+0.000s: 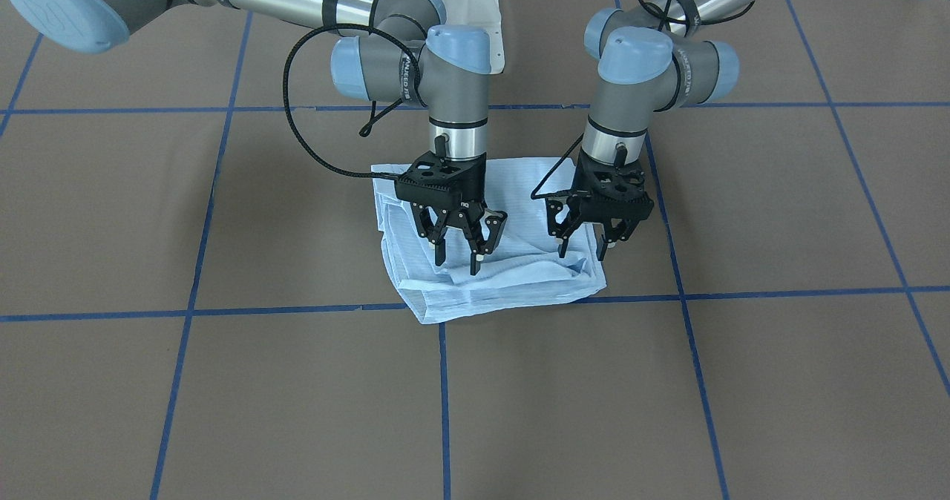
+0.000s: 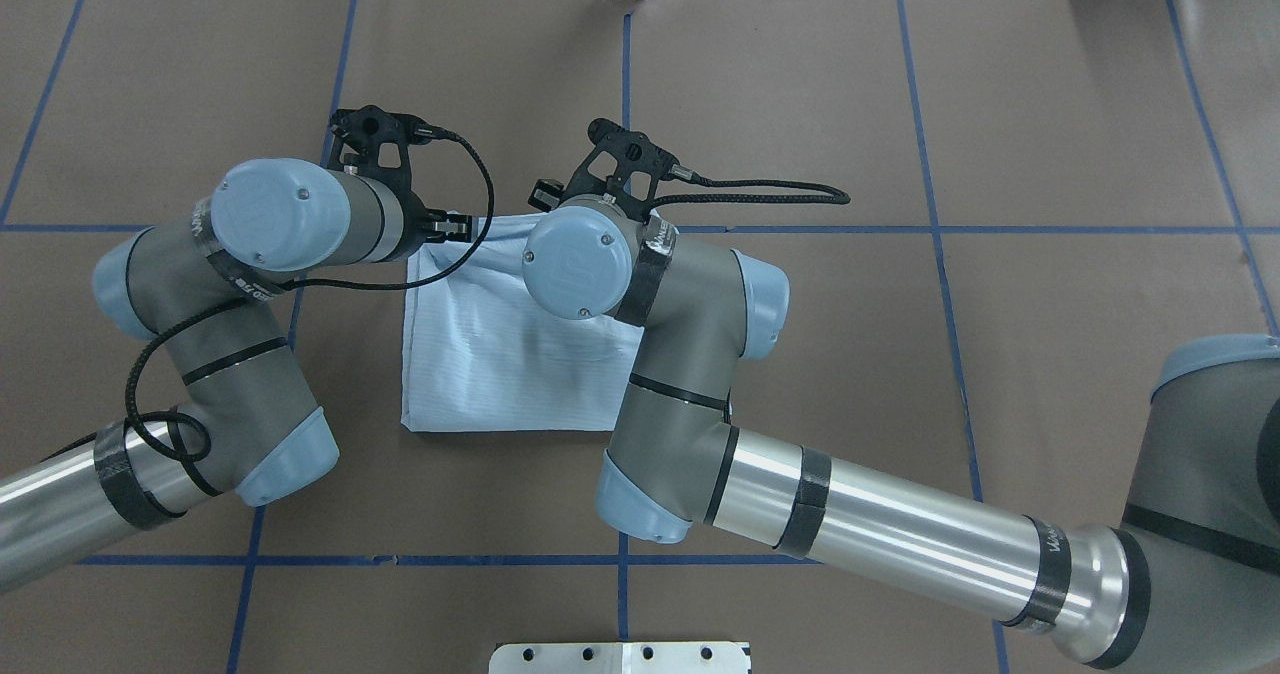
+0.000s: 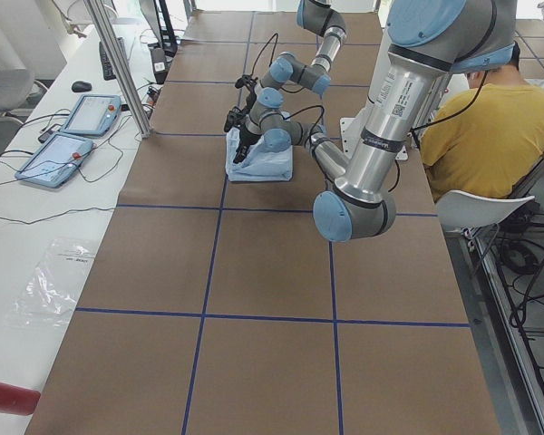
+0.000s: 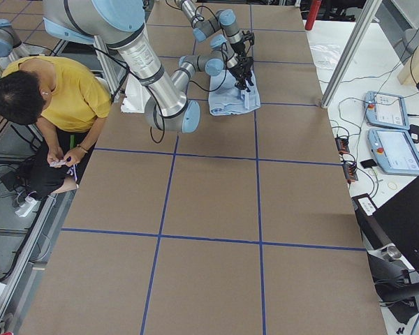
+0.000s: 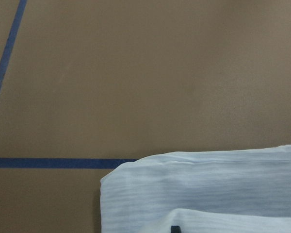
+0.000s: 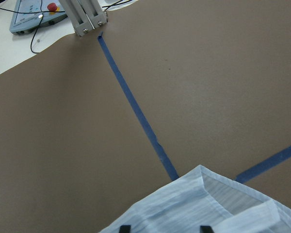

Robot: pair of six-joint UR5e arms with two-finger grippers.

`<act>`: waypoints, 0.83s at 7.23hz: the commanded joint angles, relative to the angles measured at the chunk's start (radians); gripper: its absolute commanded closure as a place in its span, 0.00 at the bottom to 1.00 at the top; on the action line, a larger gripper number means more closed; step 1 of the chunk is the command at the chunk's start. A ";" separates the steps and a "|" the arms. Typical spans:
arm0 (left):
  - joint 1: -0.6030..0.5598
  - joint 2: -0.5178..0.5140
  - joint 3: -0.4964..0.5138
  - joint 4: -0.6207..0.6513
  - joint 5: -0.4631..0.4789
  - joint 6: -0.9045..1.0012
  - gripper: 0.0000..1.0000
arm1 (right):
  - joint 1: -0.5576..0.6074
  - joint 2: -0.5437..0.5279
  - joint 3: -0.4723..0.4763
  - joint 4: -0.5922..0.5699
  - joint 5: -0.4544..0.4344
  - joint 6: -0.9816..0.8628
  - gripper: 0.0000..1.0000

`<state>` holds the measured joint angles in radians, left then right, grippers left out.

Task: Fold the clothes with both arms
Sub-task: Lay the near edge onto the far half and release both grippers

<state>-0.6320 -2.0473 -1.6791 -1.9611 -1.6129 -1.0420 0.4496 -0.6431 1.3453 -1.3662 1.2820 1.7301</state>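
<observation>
The pale-blue striped shirt (image 1: pixel 512 281) lies folded into a rough rectangle on the brown table, also seen in the overhead view (image 2: pixel 500 354) and both wrist views (image 5: pixel 208 194) (image 6: pixel 194 208). My right gripper (image 1: pixel 459 257) hangs open just above the shirt's wrinkled part, on the front view's left. My left gripper (image 1: pixel 582 249) hangs open over the shirt's other end, near its edge. Neither holds cloth. In the overhead view the wrists partly hide both grippers. The shirt's collar and buttons are hidden in the fold.
Blue tape lines (image 1: pixel 445 381) grid the brown table cover. A person in a yellow shirt (image 4: pixel 56 91) sits behind the robot. Two teach pendants (image 4: pixel 391 132) and a metal post (image 3: pixel 118 63) stand past the table's far edge.
</observation>
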 commanded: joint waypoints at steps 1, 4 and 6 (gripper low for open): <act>-0.003 0.012 0.001 -0.002 -0.027 0.031 0.00 | 0.029 0.002 0.011 0.004 0.069 -0.044 0.00; 0.060 -0.004 0.085 -0.005 -0.022 0.025 0.00 | 0.038 -0.047 0.051 0.009 0.082 -0.072 0.00; 0.048 -0.016 0.101 -0.010 0.030 0.031 0.00 | 0.043 -0.047 0.052 0.009 0.082 -0.073 0.00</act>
<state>-0.5780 -2.0531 -1.5927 -1.9674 -1.6139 -1.0136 0.4891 -0.6883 1.3946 -1.3581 1.3634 1.6593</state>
